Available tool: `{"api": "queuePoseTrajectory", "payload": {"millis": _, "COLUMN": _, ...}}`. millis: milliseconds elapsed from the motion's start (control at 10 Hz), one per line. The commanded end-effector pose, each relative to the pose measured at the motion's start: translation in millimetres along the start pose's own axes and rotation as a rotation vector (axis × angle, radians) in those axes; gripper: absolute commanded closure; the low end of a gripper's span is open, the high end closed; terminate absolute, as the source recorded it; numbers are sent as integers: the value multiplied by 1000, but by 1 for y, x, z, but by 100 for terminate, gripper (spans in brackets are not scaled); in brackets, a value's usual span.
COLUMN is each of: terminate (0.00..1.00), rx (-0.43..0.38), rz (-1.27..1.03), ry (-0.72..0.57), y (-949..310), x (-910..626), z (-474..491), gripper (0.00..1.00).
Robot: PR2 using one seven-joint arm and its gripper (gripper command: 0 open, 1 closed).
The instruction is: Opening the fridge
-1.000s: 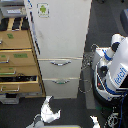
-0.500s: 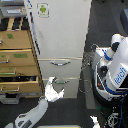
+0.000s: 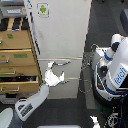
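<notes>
The fridge (image 3: 60, 35) is tall and white and fills the middle of the exterior view. A green-logo sticker (image 3: 43, 9) marks its upper door. Below are two drawers, each with a silver bar handle, the upper handle (image 3: 61, 62) and the lower handle (image 3: 70, 80). The doors and drawers look shut. My white arm (image 3: 31, 104) reaches up from the bottom left. My gripper (image 3: 55, 75) is in front of the upper drawer, between the two handles, with its fingers spread open and nothing visibly held. Whether it touches a handle is unclear.
A wooden drawer cabinet (image 3: 17, 55) stands against the fridge on the exterior view's left, with one low drawer pulled partly out. A white and blue robot base (image 3: 115, 70) with cables (image 3: 90, 65) stands on the exterior view's right, on a dark floor.
My arm has risen from the floor area up toward the fridge. The gripper now sits level with the lower drawers, between the handles. The fridge has not moved.
</notes>
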Motion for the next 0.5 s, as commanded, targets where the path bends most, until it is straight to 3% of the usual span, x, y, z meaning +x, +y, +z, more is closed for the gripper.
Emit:
{"api": "queuePoseTrajectory", "payload": {"millis": 100, "terminate": 0, "rx": 101, "rz": 383, "ry": 22, "y": 118, "x": 20, "z": 48, "gripper": 0}}
{"api": "queuePoseTrajectory", "payload": {"millis": 500, "terminate": 0, "rx": 152, "rz": 494, "ry": 43, "y": 159, "x": 21, "z": 52, "gripper": 0}}
